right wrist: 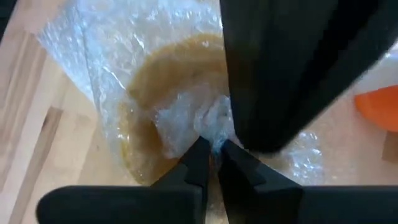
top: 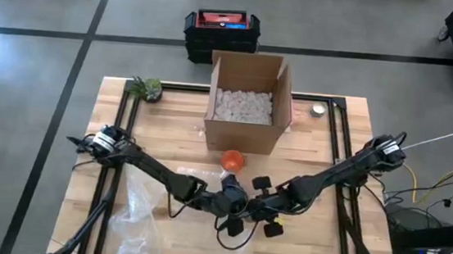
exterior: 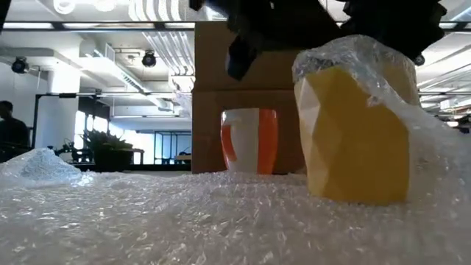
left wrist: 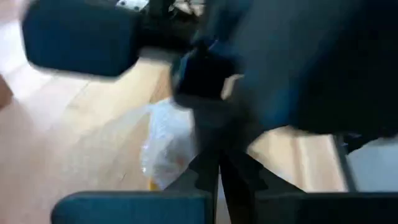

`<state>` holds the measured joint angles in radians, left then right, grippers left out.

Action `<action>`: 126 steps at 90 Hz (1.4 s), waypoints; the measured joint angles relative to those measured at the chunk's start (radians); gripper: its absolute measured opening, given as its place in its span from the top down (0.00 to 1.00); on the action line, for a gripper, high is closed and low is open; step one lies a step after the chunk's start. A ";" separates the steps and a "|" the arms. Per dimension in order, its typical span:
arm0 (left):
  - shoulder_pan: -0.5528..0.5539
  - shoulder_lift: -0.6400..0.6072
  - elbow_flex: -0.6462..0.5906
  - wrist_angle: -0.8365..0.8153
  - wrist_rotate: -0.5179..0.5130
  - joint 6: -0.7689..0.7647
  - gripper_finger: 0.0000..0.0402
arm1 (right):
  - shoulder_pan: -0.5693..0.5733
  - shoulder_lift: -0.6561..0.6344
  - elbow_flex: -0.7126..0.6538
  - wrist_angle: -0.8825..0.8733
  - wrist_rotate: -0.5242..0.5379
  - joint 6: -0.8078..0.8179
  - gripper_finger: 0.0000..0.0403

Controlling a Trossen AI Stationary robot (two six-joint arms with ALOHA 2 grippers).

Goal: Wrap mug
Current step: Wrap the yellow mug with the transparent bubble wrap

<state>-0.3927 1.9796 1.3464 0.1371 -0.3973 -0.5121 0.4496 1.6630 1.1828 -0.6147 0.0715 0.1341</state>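
An open-plan office or lab: polished concrete floor [top: 39, 12] with dark dividing lines, ceiling strip lights [exterior: 154, 9], glass partitions, a person [exterior: 10, 129] at nine o'clock, wooden surface [top: 187, 111].

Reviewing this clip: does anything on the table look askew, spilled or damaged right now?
Nothing looks spilled or damaged. The yellow mug stands upright, partly covered in bubble wrap; the right gripper pinches wrap at its top. The orange and white mug stands upright by the cardboard box. The left gripper is shut.
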 joint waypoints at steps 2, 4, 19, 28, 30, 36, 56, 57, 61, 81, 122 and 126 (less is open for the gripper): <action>0.000 0.009 0.000 -0.001 0.000 -0.003 1.00 | 0.000 0.000 0.000 0.000 0.000 0.000 0.97; -0.002 0.016 0.000 -0.002 0.002 -0.005 1.00 | 0.000 0.000 0.001 0.000 0.000 -0.001 0.97; -0.002 0.056 0.002 0.000 0.005 -0.036 1.00 | 0.000 -0.001 0.018 -0.021 -0.002 0.000 0.97; -0.002 0.069 0.003 0.010 -0.002 -0.041 1.00 | 0.000 -0.001 0.051 -0.070 -0.007 0.017 0.95; -0.002 0.069 0.003 0.008 -0.002 -0.042 1.00 | 0.000 -0.001 0.063 -0.085 -0.008 0.019 0.94; 0.000 0.070 0.003 0.003 -0.001 -0.042 1.00 | -0.002 -0.006 0.105 -0.117 0.000 0.019 0.91; 0.000 0.073 0.000 -0.010 0.004 -0.044 1.00 | -0.005 -0.035 0.205 -0.250 0.005 -0.021 0.76; 0.000 0.073 0.000 -0.011 0.004 -0.045 1.00 | -0.005 -0.039 0.208 -0.258 0.005 -0.021 0.76; 0.000 0.073 0.000 -0.013 0.004 -0.046 1.00 | -0.005 -0.056 0.213 -0.278 0.007 -0.021 0.73; -0.001 0.073 -0.001 -0.010 0.008 -0.047 1.00 | -0.002 -0.118 0.123 -0.379 0.201 0.049 0.66; -0.001 0.073 -0.002 -0.005 0.014 -0.049 1.00 | 0.009 -0.158 -0.050 -0.028 0.183 0.024 0.88; -0.001 0.073 -0.002 -0.004 0.014 -0.050 1.00 | 0.012 -0.158 -0.038 -0.023 0.183 0.013 0.90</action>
<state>-0.3939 2.0521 1.3449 0.1328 -0.3838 -0.5623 0.4611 1.5047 1.1446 -0.6377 0.2547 0.1470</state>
